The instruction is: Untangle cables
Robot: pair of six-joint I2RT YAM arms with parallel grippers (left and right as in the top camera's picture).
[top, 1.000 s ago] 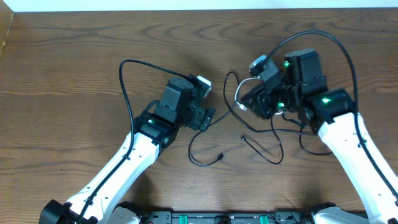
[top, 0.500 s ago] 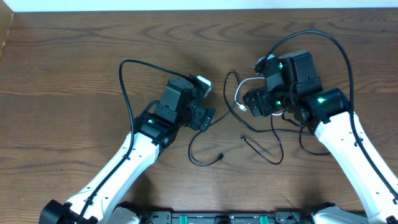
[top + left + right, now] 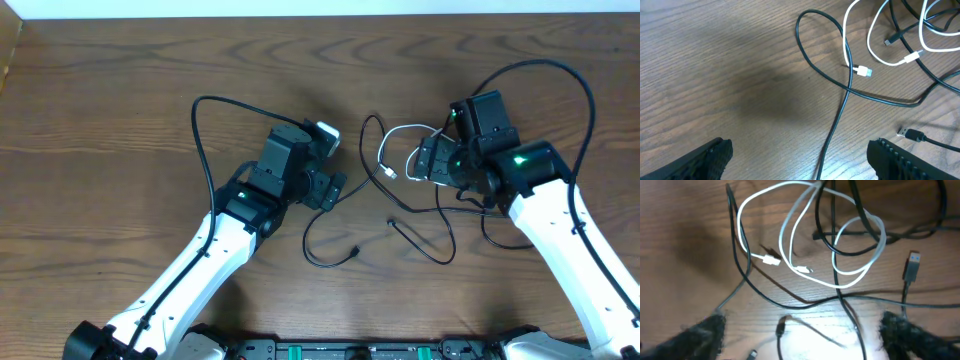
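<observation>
Sorting out the knot on the right half of the table (image 3: 120, 120), with the right gripper (image 3: 418, 165) spread wide and empty high over it, and the left gripper (image 3: 337, 188) equally released, holding nothing, high over the wood at the heap's left edge. Looped over itself beside the right gripper, the white cable (image 3: 397, 129), crossed above and below by black cables (image 3: 799, 42), its small white plugs (image 3: 771, 260) lying free toward the left. Trailing out of the heap toward the front edge, a loose black end (image 3: 354, 252). Judging the best next grip: go for the white cable on a bare stretch of its outer loop, clear of any crossing, so as to pinch one strand only. Close fully before lifting, then draw slowly outward, watching for black strands riding along. Better to pin a black cable with the left gripper than to leave it idle, as a guard against thin cord sliding on smooth wood and dragging the whole bundle. Avoid snagging the thicker arm wiring (image 3: 545, 62) arching over the right arm.
</observation>
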